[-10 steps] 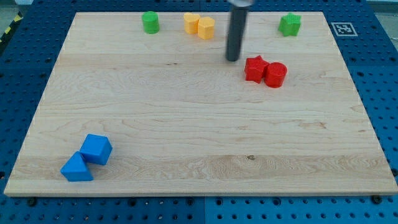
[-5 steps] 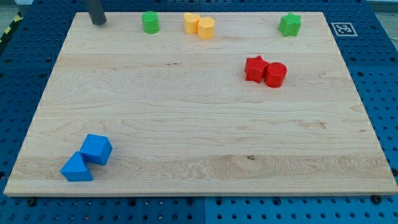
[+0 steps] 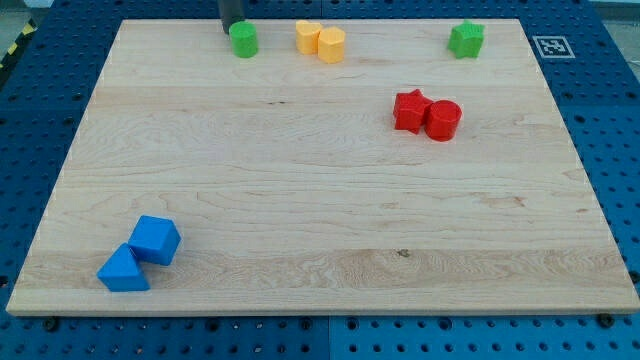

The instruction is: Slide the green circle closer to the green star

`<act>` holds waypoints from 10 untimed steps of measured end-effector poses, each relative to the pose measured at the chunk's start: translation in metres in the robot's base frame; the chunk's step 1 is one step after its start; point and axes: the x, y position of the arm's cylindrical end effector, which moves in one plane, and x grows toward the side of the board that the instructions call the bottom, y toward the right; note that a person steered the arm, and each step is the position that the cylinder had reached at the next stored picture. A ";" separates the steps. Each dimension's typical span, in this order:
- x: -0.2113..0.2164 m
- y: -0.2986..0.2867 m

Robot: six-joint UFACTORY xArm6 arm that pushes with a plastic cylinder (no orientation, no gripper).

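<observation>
You see my tip [image 3: 229, 30] swung from table's [image 3: 300, 200] top-left corner to green circle's [image 3: 243, 39] left edge, apparently touching. No hand fitted, so no grip to tell. Green circle slightly moved, well apart from green star [image 3: 465, 39]; yellow blocks [image 3: 321, 41] between. Push toward view's right looks ready.

Two yellow blocks [image 3: 320, 41] touch near the top edge of the wooden bench [image 3: 300, 200]; one is a heart, the other a hexagon. A red star [image 3: 410, 110] touches a red cylinder [image 3: 443, 120] right of centre. A blue cube [image 3: 155, 240] and blue triangular block [image 3: 122, 270] touch at lower left.
</observation>
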 end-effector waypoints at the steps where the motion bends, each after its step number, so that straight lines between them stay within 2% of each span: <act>1: 0.009 0.020; 4: 0.066 0.039; 7: 0.138 0.004; 9: 0.140 0.018; 10: 0.140 0.056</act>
